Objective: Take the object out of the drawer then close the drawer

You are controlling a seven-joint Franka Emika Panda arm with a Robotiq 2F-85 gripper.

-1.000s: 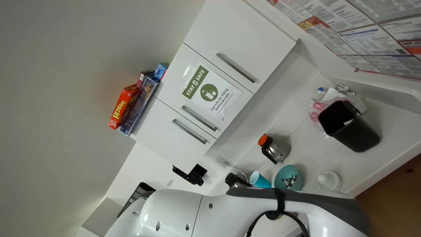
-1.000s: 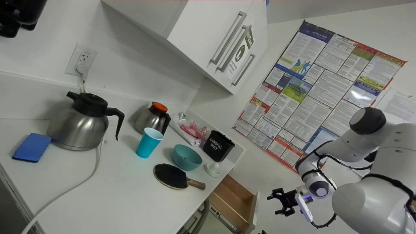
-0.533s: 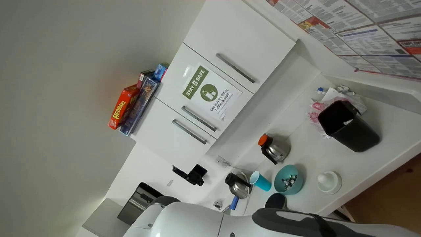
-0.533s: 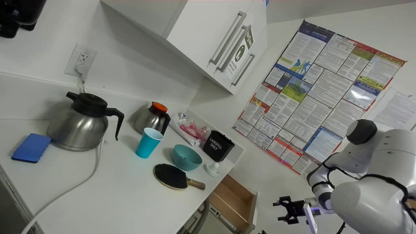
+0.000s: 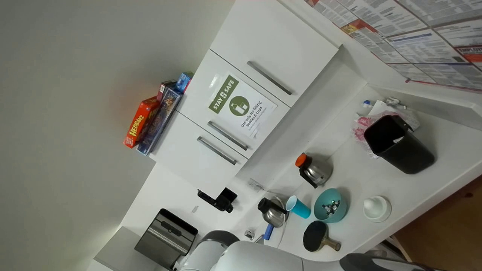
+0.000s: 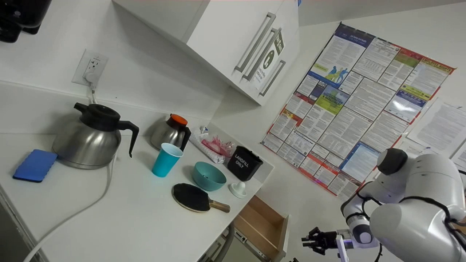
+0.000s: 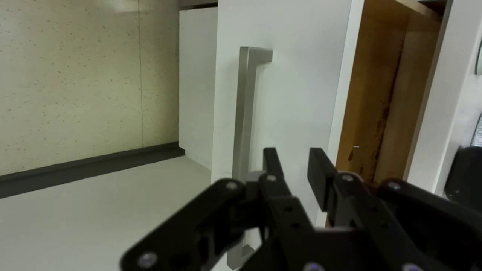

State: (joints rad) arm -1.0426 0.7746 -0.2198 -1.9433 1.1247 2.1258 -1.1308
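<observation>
The drawer (image 6: 284, 234) stands pulled out below the counter's end. Its pale wooden inside shows in an exterior view. The wrist view has its white front panel (image 7: 301, 75) with a grey bar handle (image 7: 244, 109), and part of the brown interior (image 7: 376, 86) beyond the top edge. My gripper (image 7: 293, 152) is part way open, its black fingers apart with nothing between them, in front of the panel and right of the handle. In an exterior view the gripper (image 6: 305, 241) hangs outside the drawer, apart from it. The object is hidden or out of view; the visible interior shows none.
On the white counter (image 6: 120, 225) lie a black paddle (image 6: 191, 196) and a white lid-like piece (image 6: 238, 189), near a teal bowl (image 6: 208, 180) and a black bin (image 6: 244, 163). A cabinet (image 6: 233, 43) hangs above. The arm (image 5: 271, 256) crosses the bottom of an exterior view.
My gripper's fingers have drawn closer together. The arm has sunk lower, uncovering the paddle in an exterior view; over the last half second the gripper shifted slightly towards the drawer. The drawer has not moved.
</observation>
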